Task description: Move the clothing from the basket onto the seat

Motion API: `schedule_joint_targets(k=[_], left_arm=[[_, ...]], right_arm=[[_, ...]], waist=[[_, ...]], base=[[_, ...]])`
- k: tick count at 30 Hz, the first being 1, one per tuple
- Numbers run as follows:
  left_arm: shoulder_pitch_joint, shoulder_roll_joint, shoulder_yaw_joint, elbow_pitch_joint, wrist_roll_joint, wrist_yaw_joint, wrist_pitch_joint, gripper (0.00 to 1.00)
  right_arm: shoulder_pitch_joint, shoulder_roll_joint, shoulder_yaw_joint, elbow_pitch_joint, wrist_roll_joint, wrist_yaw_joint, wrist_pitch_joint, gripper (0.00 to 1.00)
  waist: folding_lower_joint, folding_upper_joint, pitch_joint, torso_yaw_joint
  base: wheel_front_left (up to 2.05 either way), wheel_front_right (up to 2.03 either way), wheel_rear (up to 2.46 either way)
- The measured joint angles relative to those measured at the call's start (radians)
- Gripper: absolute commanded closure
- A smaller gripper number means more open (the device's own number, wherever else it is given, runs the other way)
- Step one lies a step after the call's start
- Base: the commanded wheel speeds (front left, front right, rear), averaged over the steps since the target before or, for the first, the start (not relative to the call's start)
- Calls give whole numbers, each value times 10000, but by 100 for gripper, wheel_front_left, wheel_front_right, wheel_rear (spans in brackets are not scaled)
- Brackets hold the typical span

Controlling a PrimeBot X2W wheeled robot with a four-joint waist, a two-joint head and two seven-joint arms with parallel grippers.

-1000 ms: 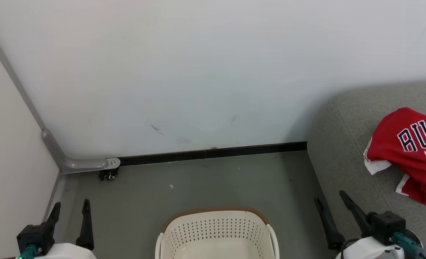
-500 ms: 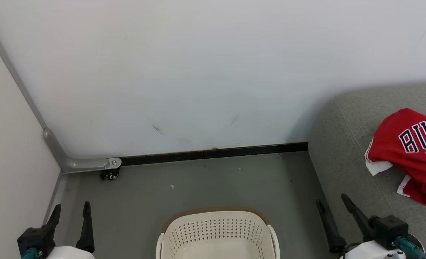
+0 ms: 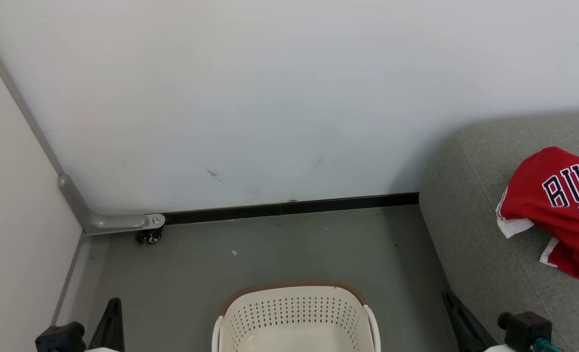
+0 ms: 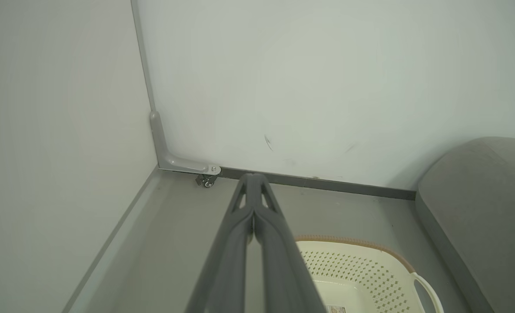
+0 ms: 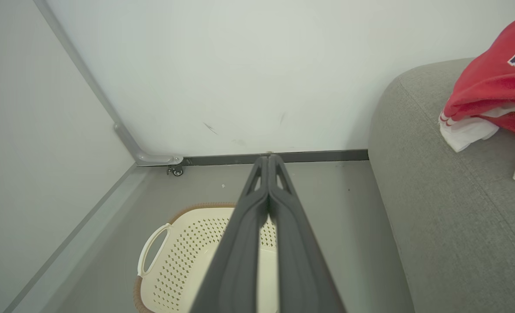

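The red "BULLS" jersey lies crumpled on the grey sofa at the right, with white fabric poking out under its left edge. The cream basket with its brown rim stands on the floor at the bottom centre, and the part of its inside that I see holds no clothing. My left gripper is shut on nothing, left of the basket. My right gripper is also shut and empty, between the basket and the sofa, with the jersey up to its right.
A pale wall runs behind everything, with a black skirting strip along the floor. At the left corner sits a grey bracket with a small caster. Grey floor lies between the basket and the wall.
Both grippers have sunk toward the bottom edge of the head view. Their fingers stood apart earlier; now one dark finger shows on each side. Basket, sofa and jersey have not moved.
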Motion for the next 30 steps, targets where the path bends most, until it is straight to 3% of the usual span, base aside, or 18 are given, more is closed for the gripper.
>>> schedule_joint_targets(k=[12, 30], left_arm=[[0, -351, 550, -15, -1104, -487, 435, 100], [-1, -867, 1369, -36, -2750, -1302, 1058, 100]], right_arm=[[32, 0, 48, -257, 2213, 0, 138, 100], [-56, -104, -299, -211, 5101, 0, 832, 100]], waist=[[9, 0, 93, 4], [149, 0, 128, 23]], base=[[0, 0, 0], [0, 0, 0]])
